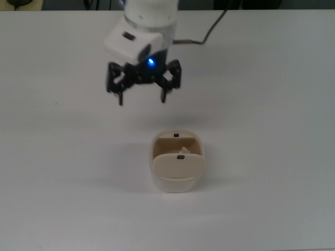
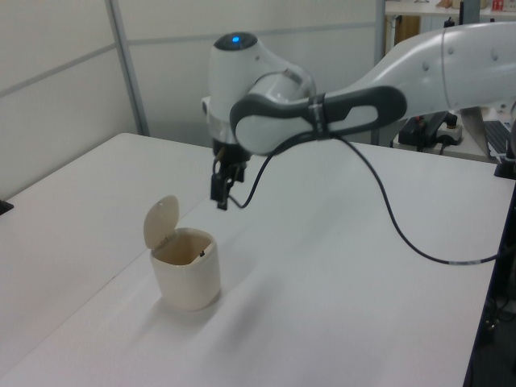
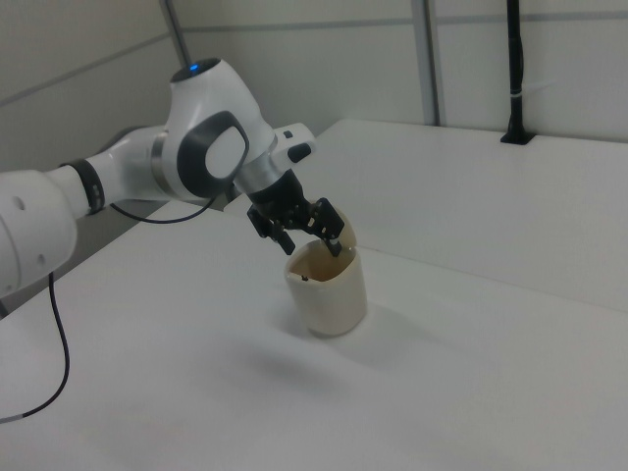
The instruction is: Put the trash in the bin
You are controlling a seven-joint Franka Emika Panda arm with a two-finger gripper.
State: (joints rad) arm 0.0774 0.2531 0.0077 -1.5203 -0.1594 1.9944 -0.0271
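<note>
A small off-white scrap of the trash (image 1: pixel 182 150) shows inside the bin (image 1: pixel 177 180), just behind the raised flap lid (image 1: pixel 178 166), so the paper lies within the container rather than on the bench (image 1: pixel 272 157). The bin stands upright with its lid tipped open, leaving its mouth clear. The gripper (image 1: pixel 142 97) hangs above the bench, apart from the bin toward the top view's upper left, its fingers (image 1: pixel 121 98) spread wide and holding nothing, which suggests the drop is done.
</note>
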